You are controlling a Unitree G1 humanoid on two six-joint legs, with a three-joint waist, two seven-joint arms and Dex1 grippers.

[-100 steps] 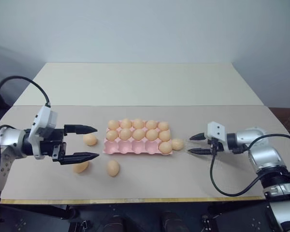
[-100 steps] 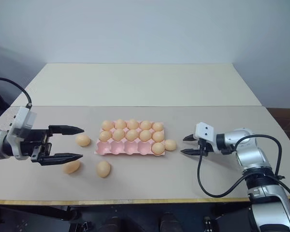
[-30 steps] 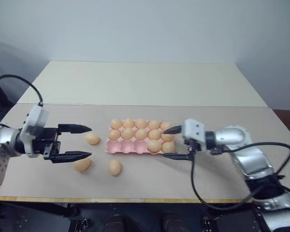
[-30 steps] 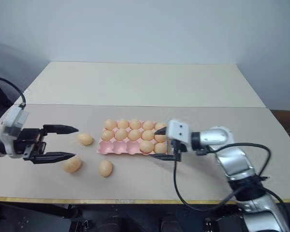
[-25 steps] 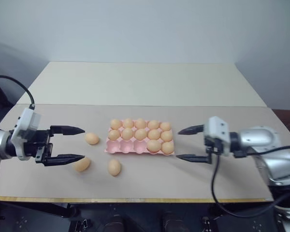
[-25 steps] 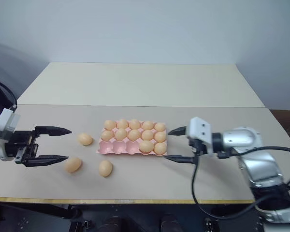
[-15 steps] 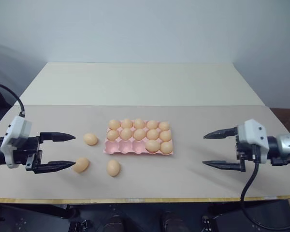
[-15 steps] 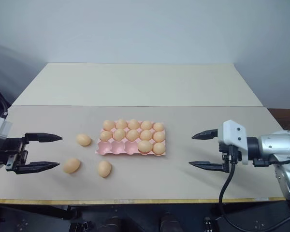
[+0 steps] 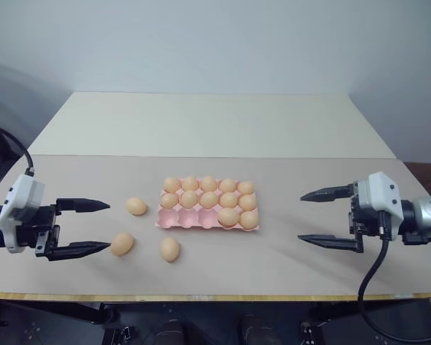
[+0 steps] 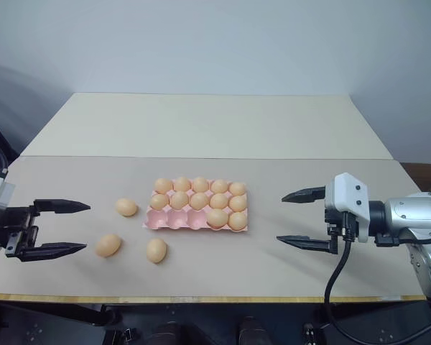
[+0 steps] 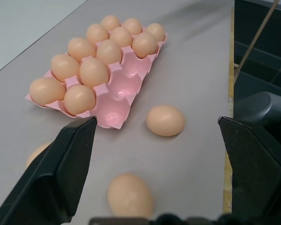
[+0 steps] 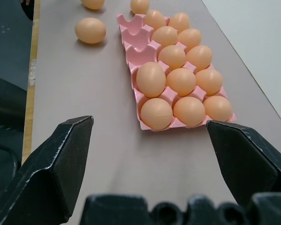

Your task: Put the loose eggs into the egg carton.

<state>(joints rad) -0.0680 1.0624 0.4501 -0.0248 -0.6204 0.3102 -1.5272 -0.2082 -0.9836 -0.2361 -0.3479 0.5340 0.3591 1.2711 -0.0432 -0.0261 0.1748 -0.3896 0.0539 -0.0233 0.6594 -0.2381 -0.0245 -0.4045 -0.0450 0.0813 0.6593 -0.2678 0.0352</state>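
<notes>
Since a second ago: right gripper (image 9: 329, 215) has stayed back from the egg carton (image 9: 205, 219), with twelve cups filled.
Grippers: both spread wide, empty; left gripper (image 9: 86, 227) beside the nearest loose egg (image 9: 122, 244).
Remaining: three loose eggs, left of the carton.
Next, likely: left gripper must straddle and close gently.

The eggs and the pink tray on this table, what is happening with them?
A two-armed robot is filling the egg carton with loose eggs. Twelve cups hold eggs; three cups in the near row are empty, and three eggs lie on the table to its left. The left gripper and right gripper are open, holding nothing.
</notes>
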